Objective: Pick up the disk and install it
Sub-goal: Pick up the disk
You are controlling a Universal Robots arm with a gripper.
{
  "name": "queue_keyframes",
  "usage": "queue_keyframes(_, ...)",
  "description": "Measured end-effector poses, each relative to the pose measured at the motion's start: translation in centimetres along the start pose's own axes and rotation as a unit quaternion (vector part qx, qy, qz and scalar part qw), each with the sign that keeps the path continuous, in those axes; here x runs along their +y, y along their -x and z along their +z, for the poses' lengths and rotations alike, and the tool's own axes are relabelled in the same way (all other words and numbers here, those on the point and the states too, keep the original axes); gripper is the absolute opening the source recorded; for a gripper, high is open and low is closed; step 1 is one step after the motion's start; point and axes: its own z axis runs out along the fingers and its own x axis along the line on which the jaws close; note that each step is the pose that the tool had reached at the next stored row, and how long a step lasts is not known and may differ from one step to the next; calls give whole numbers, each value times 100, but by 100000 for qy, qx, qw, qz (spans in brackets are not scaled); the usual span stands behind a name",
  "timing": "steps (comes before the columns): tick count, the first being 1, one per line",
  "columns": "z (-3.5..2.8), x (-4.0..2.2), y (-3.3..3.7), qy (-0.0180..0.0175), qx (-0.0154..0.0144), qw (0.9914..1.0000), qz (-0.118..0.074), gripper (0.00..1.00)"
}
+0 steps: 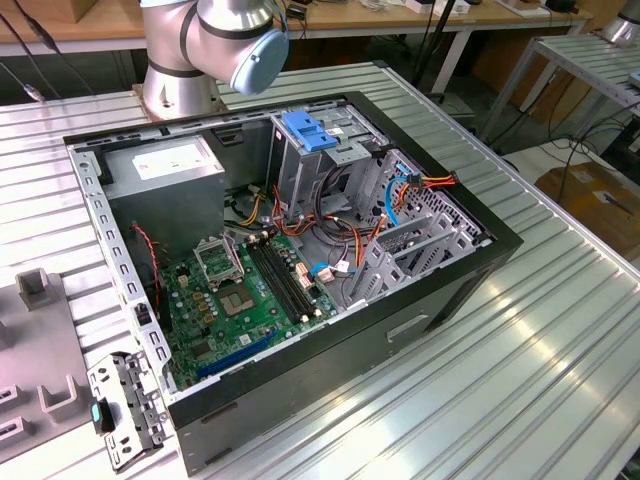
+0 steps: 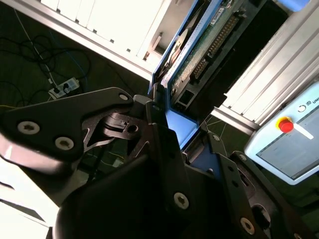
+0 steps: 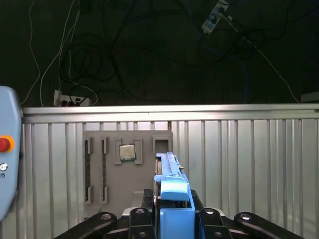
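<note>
You are looking at an arm gleaming silver-grey, its round joint wearing a pale blue cap. In the second wrist view your gripper is showing matte black linkages, with silver screws glinting at the pivots.

Exterior view bright, light even, from overhead. White glare streaks on ribbed counter at exterior view's right. Computer case interior shadowed under far wall. Second wrist view: hand close to lens, dark, soft; background partly washed out. First wrist view: floor murky, disk well lit.
</note>
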Motion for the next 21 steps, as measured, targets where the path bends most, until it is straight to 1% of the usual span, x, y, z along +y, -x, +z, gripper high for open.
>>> queue_keyframes(5, -67, 1, 1, 0, -1, 100000, -1, 37)
queue_keyframes(7, -85, 1, 1, -4, -3, 100000, 1, 37)
queue_keyframes(13, -171, 3, 2, 10, 0, 100000, 1, 37)
queue_keyframes(15, -182, 2, 2, 37, -4, 100000, 3, 37)
queue_keyframes(20, -184, -1, 2, 71, 5, 100000, 2, 37)
queue_keyframes(21, -185, -10, 2, 76, 7, 100000, -4, 37)
